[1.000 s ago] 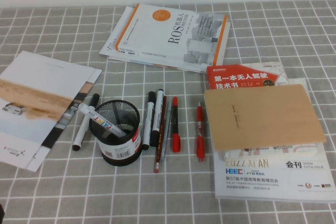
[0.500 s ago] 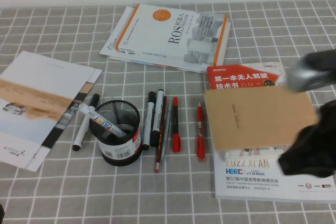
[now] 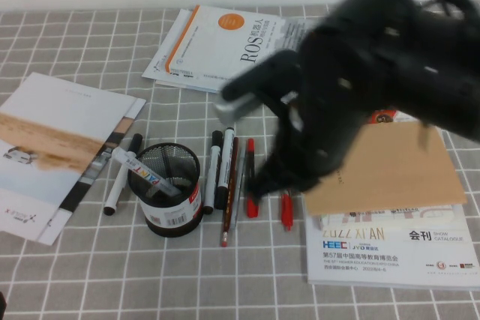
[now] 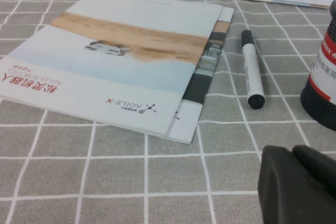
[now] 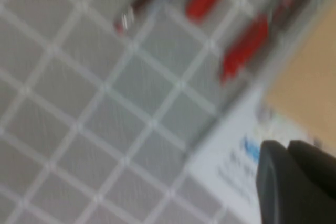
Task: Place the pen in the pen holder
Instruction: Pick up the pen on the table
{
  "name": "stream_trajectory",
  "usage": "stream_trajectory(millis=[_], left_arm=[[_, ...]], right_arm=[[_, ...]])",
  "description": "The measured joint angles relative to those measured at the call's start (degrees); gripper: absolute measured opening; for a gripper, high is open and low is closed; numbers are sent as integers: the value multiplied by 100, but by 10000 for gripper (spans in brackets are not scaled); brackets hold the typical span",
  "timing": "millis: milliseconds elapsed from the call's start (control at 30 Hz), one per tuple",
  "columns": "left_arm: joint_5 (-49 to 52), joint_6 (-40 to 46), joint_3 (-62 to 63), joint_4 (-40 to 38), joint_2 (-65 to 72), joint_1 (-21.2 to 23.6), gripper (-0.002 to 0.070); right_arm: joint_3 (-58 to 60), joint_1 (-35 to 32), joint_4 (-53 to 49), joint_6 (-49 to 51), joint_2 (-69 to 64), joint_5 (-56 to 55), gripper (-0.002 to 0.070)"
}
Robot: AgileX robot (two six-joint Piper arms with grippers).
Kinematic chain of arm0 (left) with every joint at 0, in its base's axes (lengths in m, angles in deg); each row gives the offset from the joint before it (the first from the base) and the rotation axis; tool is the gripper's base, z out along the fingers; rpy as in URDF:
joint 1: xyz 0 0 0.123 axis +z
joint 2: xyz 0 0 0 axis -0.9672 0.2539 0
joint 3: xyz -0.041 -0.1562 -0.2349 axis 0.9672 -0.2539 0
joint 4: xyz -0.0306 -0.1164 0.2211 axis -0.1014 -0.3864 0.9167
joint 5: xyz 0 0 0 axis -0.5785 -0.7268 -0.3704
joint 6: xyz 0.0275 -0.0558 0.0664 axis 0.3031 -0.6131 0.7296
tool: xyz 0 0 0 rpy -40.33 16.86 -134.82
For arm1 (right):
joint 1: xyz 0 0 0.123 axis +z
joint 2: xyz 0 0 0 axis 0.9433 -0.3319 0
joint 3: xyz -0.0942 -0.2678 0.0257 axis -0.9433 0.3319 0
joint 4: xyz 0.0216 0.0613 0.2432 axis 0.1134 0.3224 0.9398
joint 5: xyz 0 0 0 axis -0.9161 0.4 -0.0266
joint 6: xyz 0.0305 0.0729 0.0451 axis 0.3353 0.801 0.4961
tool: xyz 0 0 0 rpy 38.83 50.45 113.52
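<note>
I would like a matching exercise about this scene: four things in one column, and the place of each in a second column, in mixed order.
Things
1. the pen
2. white marker
3. right gripper
4. left gripper

Places
a. low over the checked cloth, near the brochure
b. leaning inside the pen holder
c. above the row of pens, beside the brown notebook
d. lying flat on the cloth, to the right of the pen holder

Pairs: 1-d, 2-b, 3-c, 4-a
</note>
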Motion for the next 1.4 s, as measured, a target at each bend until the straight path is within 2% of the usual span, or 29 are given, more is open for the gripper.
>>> stream_trajectory(millis=[367, 533, 700, 867, 1000, 1400], left_arm=[[0, 0, 0, 0, 0, 0, -4], [0, 0, 0, 0, 0, 0, -4], [0, 0, 0, 0, 0, 0, -4], [0, 0, 0, 0, 0, 0, -4], [0, 0, 0, 0, 0, 0, -4], [0, 0, 0, 0, 0, 0, -4]], right_arm=[[-2228, 4, 49, 21, -1857, 48, -12], [-2909, -35, 63, 676, -2528, 48, -12], [-2977, -460, 750, 1227, -2797, 48, 28], [-2991, -976, 1109, 1454, -2809, 59, 129], [-3003, -1069, 1113, 1238, -2819, 59, 200], [-3015, -1022, 1203, 1060, -3297, 59, 217]])
